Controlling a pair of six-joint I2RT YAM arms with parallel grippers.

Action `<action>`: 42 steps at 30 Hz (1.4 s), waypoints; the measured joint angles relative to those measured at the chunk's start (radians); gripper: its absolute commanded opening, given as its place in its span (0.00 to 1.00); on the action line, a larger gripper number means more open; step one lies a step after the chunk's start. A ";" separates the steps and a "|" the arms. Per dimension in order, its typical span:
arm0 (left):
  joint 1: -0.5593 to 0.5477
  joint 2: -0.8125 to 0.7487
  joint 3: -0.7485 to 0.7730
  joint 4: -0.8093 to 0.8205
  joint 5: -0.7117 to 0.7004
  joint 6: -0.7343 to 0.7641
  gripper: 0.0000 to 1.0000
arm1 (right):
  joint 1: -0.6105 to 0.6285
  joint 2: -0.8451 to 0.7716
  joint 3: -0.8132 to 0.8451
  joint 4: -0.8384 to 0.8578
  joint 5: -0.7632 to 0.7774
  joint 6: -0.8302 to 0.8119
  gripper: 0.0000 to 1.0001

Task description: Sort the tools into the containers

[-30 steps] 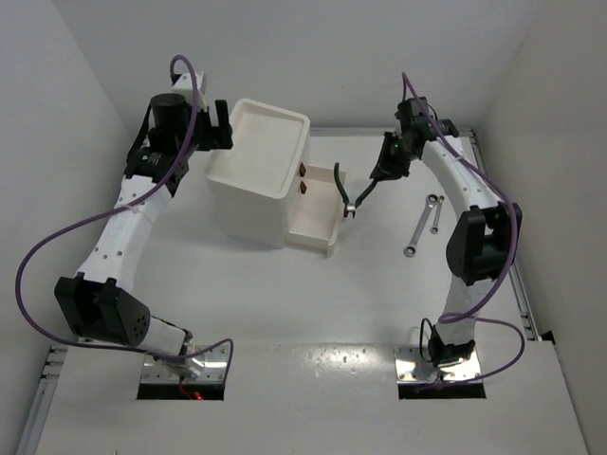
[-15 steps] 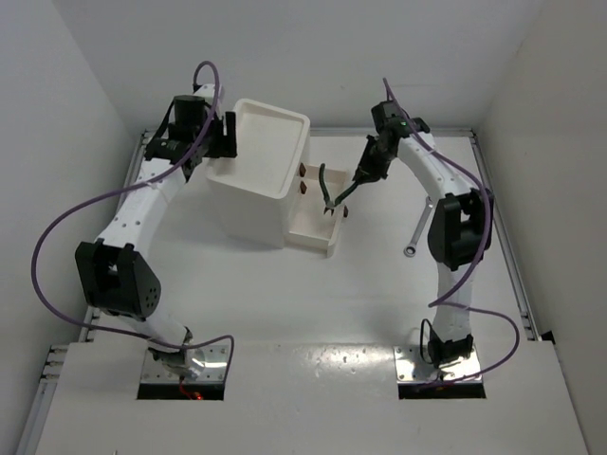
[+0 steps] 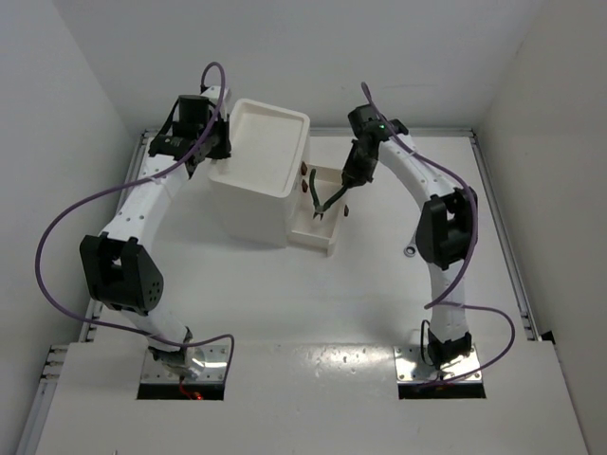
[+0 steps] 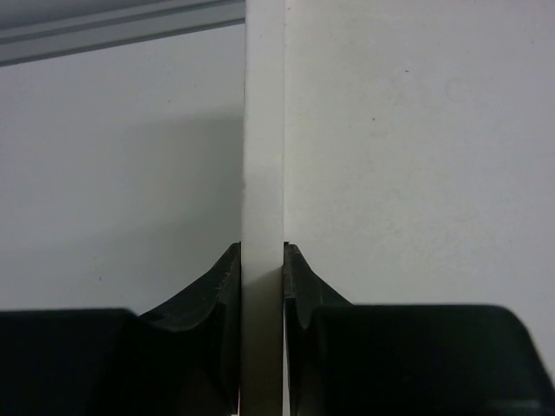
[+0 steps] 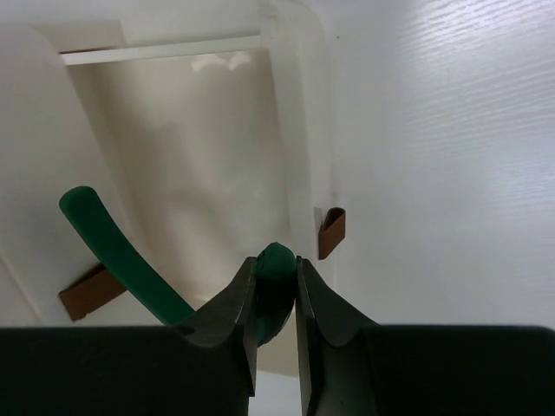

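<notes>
The white drawer unit [image 3: 248, 204] stands at the back left, its shallow top tray [image 3: 289, 121] on top and one drawer [image 3: 316, 233] pulled out to the right. My left gripper [image 3: 217, 144] is shut on the tray's left rim [image 4: 263, 156], which runs straight up between the fingers [image 4: 224, 277]. My right gripper [image 3: 345, 189] hangs over the open drawer [image 5: 199, 165], shut on one handle of the dark green-handled pliers [image 5: 276, 262]. Their other handle [image 5: 111, 245] splays out left. In the top view the pliers [image 3: 323, 202] dangle above the drawer.
Small red-brown drawer handles [image 3: 303, 172] mark the unit's right face, and two show in the right wrist view [image 5: 330, 232]. One end of a silver wrench [image 3: 410, 251] peeks out beside my right arm's elbow [image 3: 446, 227]. White walls close in on three sides.
My left gripper has moved onto the tray's left rim and shut on it. My right arm has swung left, carrying the green pliers farther over the open drawer.
</notes>
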 measured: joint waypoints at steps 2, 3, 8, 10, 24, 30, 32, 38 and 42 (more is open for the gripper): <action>0.000 0.000 0.000 0.000 0.000 -0.002 0.00 | 0.000 0.015 -0.001 -0.011 0.011 0.011 0.00; 0.000 0.000 0.000 0.000 0.000 -0.002 0.00 | 0.000 0.018 -0.004 -0.012 0.015 0.014 0.00; 0.000 0.000 0.000 0.000 0.000 -0.003 0.00 | -0.003 0.031 -0.009 -0.015 0.018 0.032 0.00; 0.000 0.000 0.000 0.000 0.000 -0.003 0.00 | -0.004 0.043 -0.007 -0.013 0.009 0.036 0.00; 0.000 0.000 -0.004 0.004 0.009 -0.002 0.00 | 0.072 0.221 0.131 0.016 -0.034 0.041 0.00; 0.000 -0.001 -0.006 0.006 0.011 -0.002 0.00 | 0.102 0.234 0.132 0.030 -0.049 0.038 0.45; 0.000 -0.001 -0.006 0.006 0.012 -0.001 0.00 | 0.102 0.235 0.132 0.042 -0.065 0.027 0.65; 0.000 -0.001 -0.006 0.006 0.013 0.001 0.00 | 0.092 0.234 0.131 0.087 -0.103 -0.035 0.56; 0.000 -0.002 -0.009 0.010 0.013 0.002 0.00 | 0.066 0.191 0.065 0.165 -0.153 -0.074 0.21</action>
